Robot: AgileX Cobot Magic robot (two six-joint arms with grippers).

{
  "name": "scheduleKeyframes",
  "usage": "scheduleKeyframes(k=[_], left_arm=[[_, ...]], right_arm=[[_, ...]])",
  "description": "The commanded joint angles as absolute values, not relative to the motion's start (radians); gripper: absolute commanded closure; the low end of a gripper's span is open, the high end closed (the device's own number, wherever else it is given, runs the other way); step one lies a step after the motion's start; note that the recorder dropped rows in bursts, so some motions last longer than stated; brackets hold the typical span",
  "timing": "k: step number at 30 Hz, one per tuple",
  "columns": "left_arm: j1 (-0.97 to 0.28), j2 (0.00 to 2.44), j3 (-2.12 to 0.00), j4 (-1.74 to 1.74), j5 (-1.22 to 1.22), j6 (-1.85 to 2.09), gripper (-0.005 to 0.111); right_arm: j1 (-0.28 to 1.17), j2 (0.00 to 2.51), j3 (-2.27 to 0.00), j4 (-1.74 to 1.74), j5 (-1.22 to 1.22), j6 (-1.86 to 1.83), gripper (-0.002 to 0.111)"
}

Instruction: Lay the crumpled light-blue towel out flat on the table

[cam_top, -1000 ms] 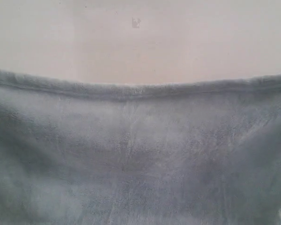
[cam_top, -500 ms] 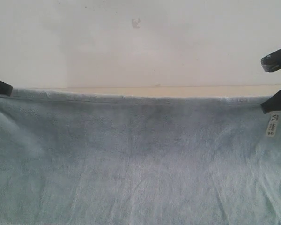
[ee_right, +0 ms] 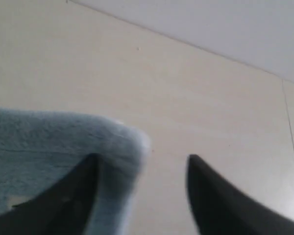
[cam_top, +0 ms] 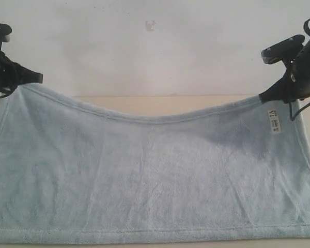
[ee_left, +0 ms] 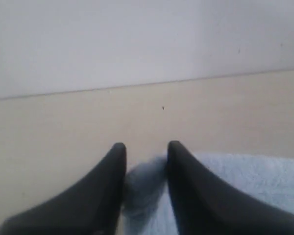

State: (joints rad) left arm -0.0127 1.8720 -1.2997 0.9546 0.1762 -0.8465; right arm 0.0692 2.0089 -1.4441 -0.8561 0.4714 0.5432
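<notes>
Now slacker, towel (cam_top: 155, 175) sagging — bottom hem (cam_top: 155, 231) showing

A plain, matte white wall (cam_top: 93, 46) fills the background of the exterior view. High on it, near the middle, sits a small dark grey smudge-like mark (cam_top: 150, 25), too blurred to make out its shape. Both wrist views show the same pale, evenly lit wall surface, which ends at a thin straight joint line (ee_left: 137, 84).
</notes>
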Motion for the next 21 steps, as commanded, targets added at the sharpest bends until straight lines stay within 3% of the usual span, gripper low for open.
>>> scheduleKeyframes(k=[1, 3, 5, 11, 15, 17, 21], left_arm=[[-0.01, 1.879, -1.372, 0.956, 0.16, -0.873, 0.034], [-0.01, 1.879, -1.398, 0.956, 0.215, -0.909, 0.014], [-0.01, 1.877, -1.414, 0.956, 0.313, -0.924, 0.007], [-0.012, 1.87, -1.418, 0.92, 0.545, -0.826, 0.008], [-0.012, 1.838, -1.388, 0.744, 0.518, -0.672, 0.008], [-0.012, 1.809, -1.358, 0.667, 0.474, -0.63, 0.008], [-0.012, 1.744, -1.301, 0.538, 0.458, -0.527, 0.009]], right_arm=[[0.059, 2.022, -1.534, -0.85, 0.529, 0.594, 0.028], [0.059, 2.014, -1.539, -0.859, 0.537, 0.599, 0.033], [0.059, 1.996, -1.537, -0.857, 0.535, 0.599, 0.037], [0.059, 1.952, -1.532, -0.727, 0.588, 0.472, 0.037], [0.059, 1.9, -1.442, -0.686, 0.578, 0.401, 0.039], [0.059, 1.856, -1.359, -0.69, 0.534, 0.401, 0.05], [0.055, 1.765, -1.204, -0.69, 0.44, 0.433, 0.087]])
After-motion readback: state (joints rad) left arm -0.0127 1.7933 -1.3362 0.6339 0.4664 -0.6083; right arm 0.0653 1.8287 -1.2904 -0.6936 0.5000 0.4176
